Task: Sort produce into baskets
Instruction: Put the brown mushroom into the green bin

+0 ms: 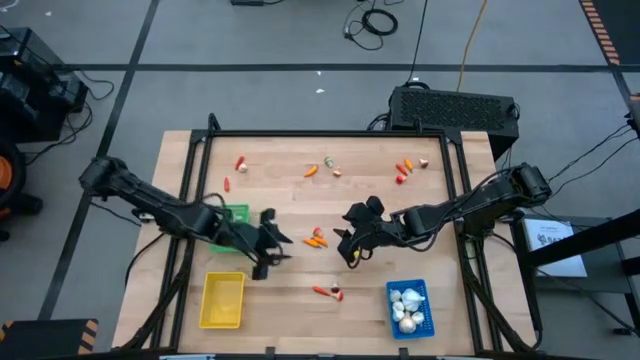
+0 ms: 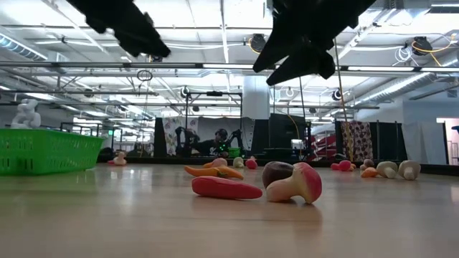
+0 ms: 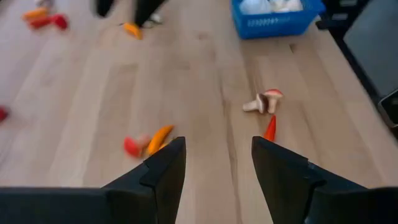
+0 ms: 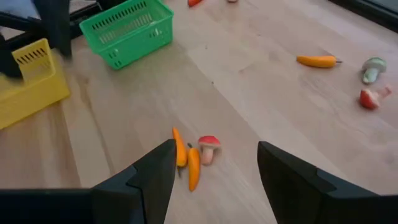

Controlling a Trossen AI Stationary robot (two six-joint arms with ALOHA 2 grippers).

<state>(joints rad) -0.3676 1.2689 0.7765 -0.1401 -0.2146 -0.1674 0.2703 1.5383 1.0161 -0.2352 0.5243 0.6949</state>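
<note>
My left gripper [image 1: 277,250] hovers open and empty above the table, just right of the green basket [image 1: 236,213] and the yellow basket [image 1: 222,300]. In the left wrist view [image 3: 217,171] a mushroom [image 3: 264,101] and a red piece [image 3: 269,128] lie on the table beyond the fingers. My right gripper [image 1: 347,246] hovers open and empty right of centre. In the right wrist view [image 4: 214,171] two orange carrots [image 4: 185,158] and a small red-capped mushroom [image 4: 208,148] lie just beyond the fingers. The blue basket [image 1: 408,307] holds white garlic bulbs.
More produce lies scattered along the far side of the table [image 1: 330,165], [image 1: 403,170], [image 1: 240,163]. A red piece and a mushroom [image 1: 328,292] lie near the front edge between the yellow and blue baskets. A black frame borders the table.
</note>
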